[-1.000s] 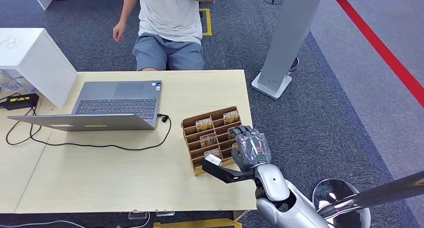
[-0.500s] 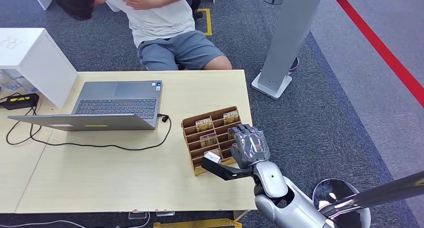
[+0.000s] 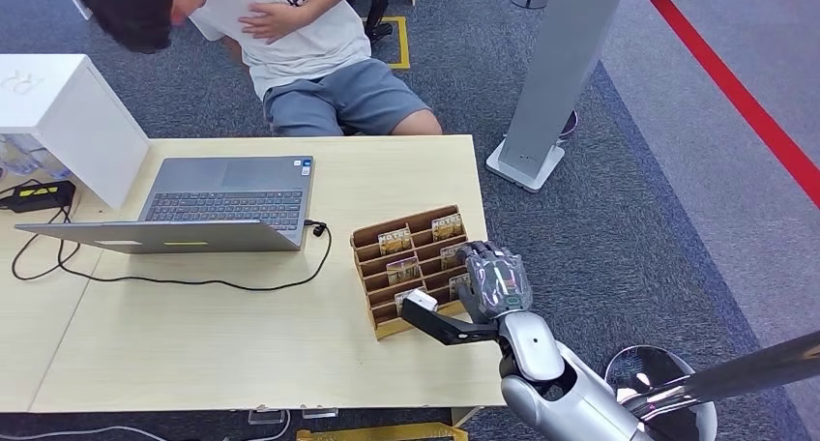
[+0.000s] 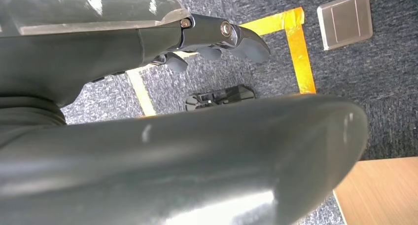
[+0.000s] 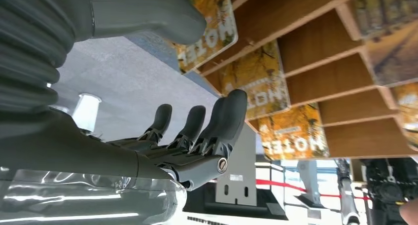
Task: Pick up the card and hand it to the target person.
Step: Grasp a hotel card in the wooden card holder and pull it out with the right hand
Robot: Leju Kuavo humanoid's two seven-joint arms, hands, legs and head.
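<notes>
One laptop [image 3: 227, 204], one wooden card rack [image 3: 372, 238], six cards [image 3: 395, 240], one person [image 3: 309, 44].

An open grey laptop [image 3: 227, 201] sits on the left half of the wooden table [image 3: 242, 335], with a black cable [image 3: 193, 281] looping across the tabletop in front of it. White box [image 3: 63, 112] is at the left edge with a black adapter [image 3: 37, 195] just below it. Upper right there's a grey stand [image 3: 556, 73] on the carpet and a red barrier belt [image 3: 735, 93] running diagonally.

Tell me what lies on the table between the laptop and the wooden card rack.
In the head view, a black cable loops from the laptop toward the card rack; otherwise that stretch of table is bare wood.
</notes>
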